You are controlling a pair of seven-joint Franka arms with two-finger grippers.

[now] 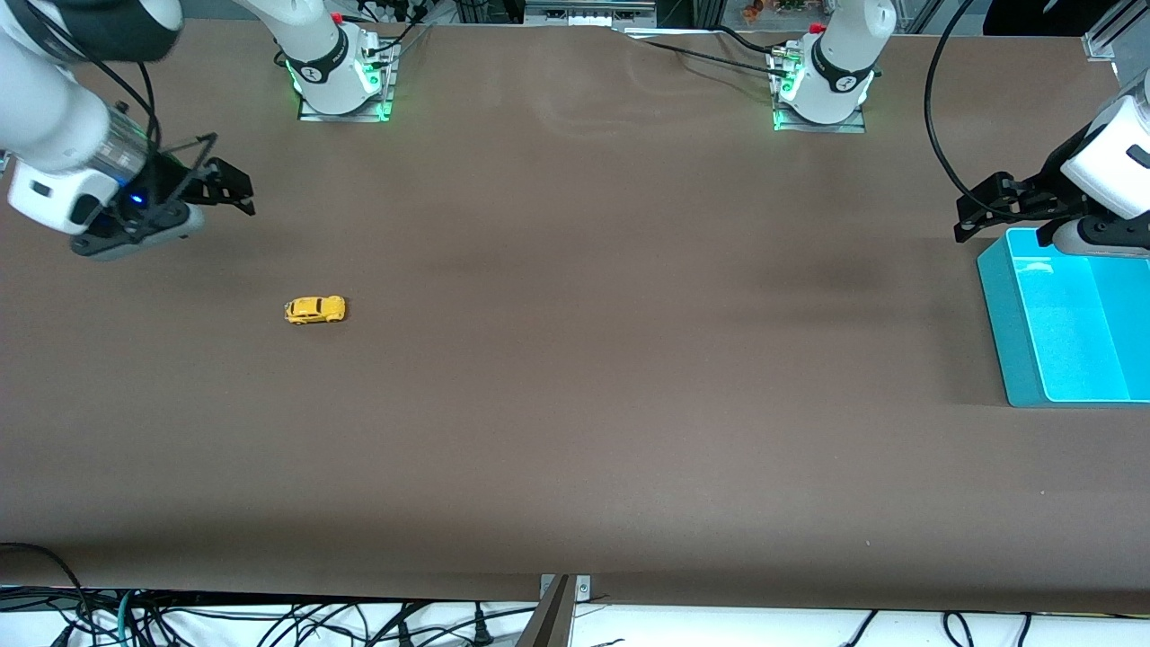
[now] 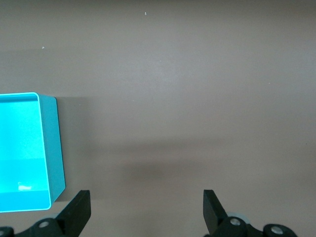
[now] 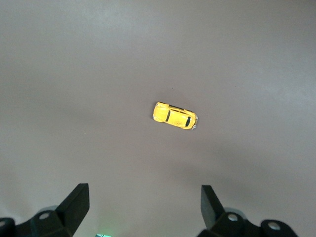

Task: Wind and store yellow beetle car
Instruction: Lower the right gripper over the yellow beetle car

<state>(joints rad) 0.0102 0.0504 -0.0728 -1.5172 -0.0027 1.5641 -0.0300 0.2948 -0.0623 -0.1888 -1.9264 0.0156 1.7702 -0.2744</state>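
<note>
We see the yellow beetle car [image 1: 315, 310] standing on its wheels on the brown table [image 1: 575, 404], toward the right arm's end. It is a small bright yellow toy with a rounded body and dark windows, and its long side runs along the table's length. Nothing touches it.

The right gripper [image 1: 235, 191] hangs in the air over the table, well apart from the car, with its fingers spread wide and nothing between them. In the right wrist view the car [image 3: 175, 115] lies on the bare table ahead of the two open fingers [image 3: 76, 205].

The left gripper [image 1: 979, 211] is up over the table at the left arm's end, just beside the edge of the blue bin [image 1: 1011, 341]. Its fingers [image 2: 79, 211] are also wide apart and hold nothing. The bin [image 2: 54, 148] shows in the left wrist view.
</note>
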